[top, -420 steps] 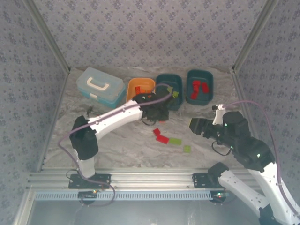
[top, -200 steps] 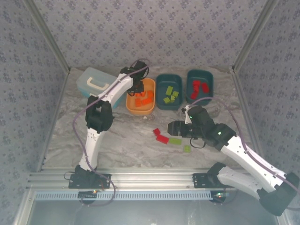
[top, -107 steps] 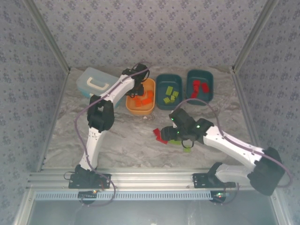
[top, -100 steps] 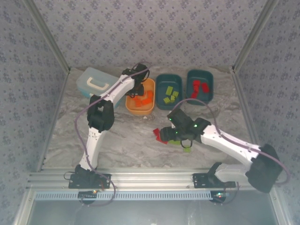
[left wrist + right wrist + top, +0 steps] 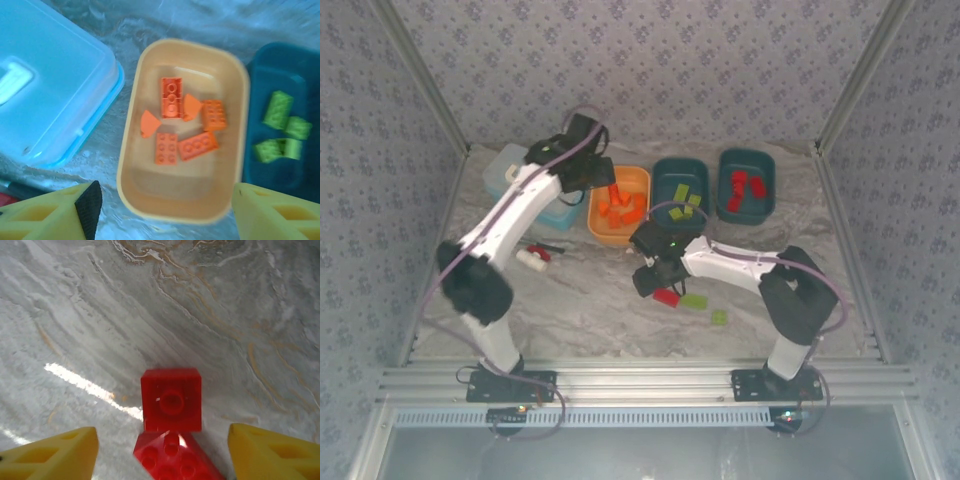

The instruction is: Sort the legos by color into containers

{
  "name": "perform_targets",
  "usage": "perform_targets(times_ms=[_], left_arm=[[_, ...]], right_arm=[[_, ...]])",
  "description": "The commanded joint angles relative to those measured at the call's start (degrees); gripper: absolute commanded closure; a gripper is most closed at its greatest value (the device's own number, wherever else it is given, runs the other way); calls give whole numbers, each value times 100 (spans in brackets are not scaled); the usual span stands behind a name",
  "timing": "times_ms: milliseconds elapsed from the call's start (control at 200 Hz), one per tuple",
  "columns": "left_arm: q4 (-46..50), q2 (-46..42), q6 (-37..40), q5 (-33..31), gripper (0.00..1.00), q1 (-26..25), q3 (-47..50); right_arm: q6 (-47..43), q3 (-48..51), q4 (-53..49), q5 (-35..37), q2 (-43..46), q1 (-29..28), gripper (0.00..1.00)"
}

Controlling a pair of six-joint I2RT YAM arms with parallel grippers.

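Note:
Two red legos lie touching on the marble table: a square one, hollow side up [image 5: 171,400], and a studded one [image 5: 175,460] nearer the wrist. My right gripper [image 5: 162,455] hangs open over them, a finger on each side; it sits at centre table [image 5: 650,278] with one red lego [image 5: 667,296] showing beside it. Two lime green legos [image 5: 694,300] lie just right of it. My left gripper [image 5: 165,215] is open and empty above the orange bin [image 5: 131,165], which holds several orange legos [image 5: 171,96]. The middle teal bin [image 5: 665,215] holds green legos [image 5: 278,107]. The right teal bin [image 5: 767,200] holds red legos [image 5: 740,186].
The light blue lidded case [image 5: 45,105] stands left of the orange bin, partly under the left arm [image 5: 510,215]. A small white and red object [image 5: 534,255] lies on the table in front of the case. Patterned walls close in the back and sides.
The right gripper has come down and left over the red legos. The left arm has swung back and to the left, its gripper rising to above the orange bin.

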State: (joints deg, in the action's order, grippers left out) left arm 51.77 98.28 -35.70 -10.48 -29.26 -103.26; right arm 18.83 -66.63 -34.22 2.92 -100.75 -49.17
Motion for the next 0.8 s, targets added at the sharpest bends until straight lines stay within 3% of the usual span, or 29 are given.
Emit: perform_targets(times_ms=[0,175,325,475,665,794], left_arm=[[-394,-909,-489,488,27,-58,904],[-832,-2327,-628,1078,25,-93,2306],[-855,-3351,-708,1228,23,-255,3196],[-893,-4022,-810,1224,23,-576,4001],[-1168,-4549,-913,824,24,-1453,4636],[-1562,-4361,-1009,362,23,-2167,4914]], right_arm=[[-122,-122,-180,243,-318,-41,37],[-167,-306,-50,318,-613,-56,47],[-104,-372,158,452,-725,-58,51],[-28,-482,126,572,-843,-67,63],[180,-437,-103,831,-216,-3,67],[272,-470,-326,878,565,669,68]])
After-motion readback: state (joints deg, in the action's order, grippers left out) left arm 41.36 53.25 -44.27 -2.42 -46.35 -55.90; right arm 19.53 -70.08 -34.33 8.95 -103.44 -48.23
